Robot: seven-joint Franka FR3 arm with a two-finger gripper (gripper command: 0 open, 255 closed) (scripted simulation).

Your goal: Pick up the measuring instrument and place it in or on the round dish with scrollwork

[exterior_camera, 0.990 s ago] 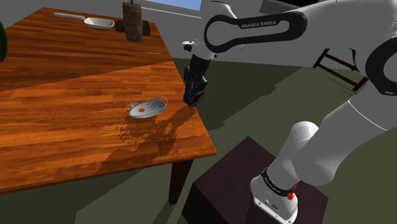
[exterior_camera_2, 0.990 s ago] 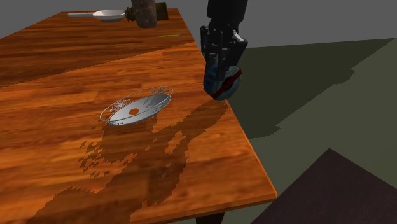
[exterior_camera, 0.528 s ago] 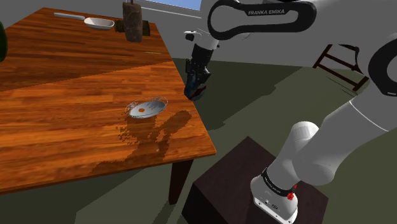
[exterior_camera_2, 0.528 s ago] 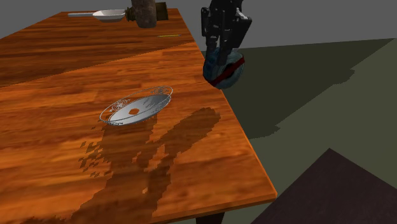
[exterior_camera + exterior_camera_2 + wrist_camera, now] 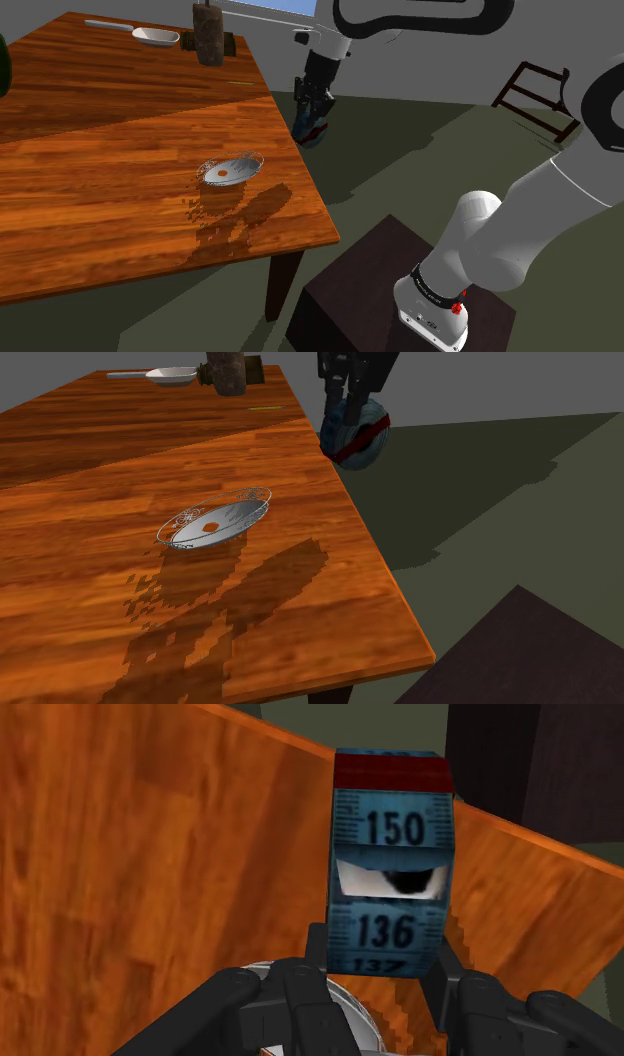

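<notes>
**Tape measure clamped above the table's edge**

The black gripper (image 5: 347,407) is clasping the blue rolled tape measure (image 5: 357,440), with its fingers (image 5: 318,947) pressing on either side. The roll is hanging just below them, over the wooden table's (image 5: 90,462) edge, apart from the scrollwork dish (image 5: 252,502).

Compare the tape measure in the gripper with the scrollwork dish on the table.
The tape measure is blue with a red band and black numbers; the dish is silvery grey with an orange spot. The tape measure hangs in the air, clasped by the gripper; the dish rests on the table. The tape measure is a thick roll; the dish is shallow with an openwork rim. Both are round.
</notes>
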